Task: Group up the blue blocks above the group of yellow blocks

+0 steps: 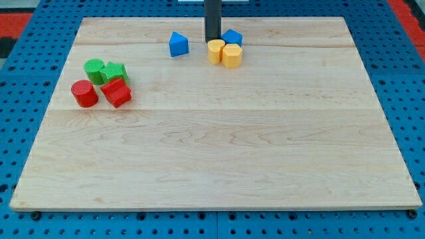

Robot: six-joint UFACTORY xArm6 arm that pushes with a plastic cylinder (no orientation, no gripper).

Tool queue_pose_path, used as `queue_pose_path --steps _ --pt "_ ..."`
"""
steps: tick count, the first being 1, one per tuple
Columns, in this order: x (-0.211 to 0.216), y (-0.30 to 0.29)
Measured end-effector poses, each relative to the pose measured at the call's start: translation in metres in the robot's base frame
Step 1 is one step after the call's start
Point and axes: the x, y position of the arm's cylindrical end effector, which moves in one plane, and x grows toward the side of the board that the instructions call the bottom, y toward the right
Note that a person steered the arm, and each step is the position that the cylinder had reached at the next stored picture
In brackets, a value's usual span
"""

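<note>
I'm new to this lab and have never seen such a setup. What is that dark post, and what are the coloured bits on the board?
One camera looks down on a wooden board. The dark post is a robot arm's rod; my tip only pushes blocks and holds nothing. It stands at the view's top, between two blue blocks: one apart on the left, one on the right behind two touching yellow blocks. At the view's left cluster two green blocks, a red cylinder and another red block.
</note>
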Motion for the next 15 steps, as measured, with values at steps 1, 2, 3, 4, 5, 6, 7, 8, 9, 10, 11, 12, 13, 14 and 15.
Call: queue_pose_path --steps 1,2,3,4,5,6,7,8,9,10,11,12,13,14,15 --pt "-0.023 -0.02" --pt "-0.04 -0.046" --pt "-0.043 -0.08" --pt "-0.038 -0.112" --pt "-0.007 -0.112" --pt "0.024 -0.095" --pt "0.031 -0.079" --pt "0.028 -0.076" --pt "0.026 -0.095" --pt "0.016 -0.095" --pt "0.004 -0.058" --pt "0.008 -0.02" --pt "0.013 -0.037" --pt "0.018 -0.083" --pt "0.029 -0.129"
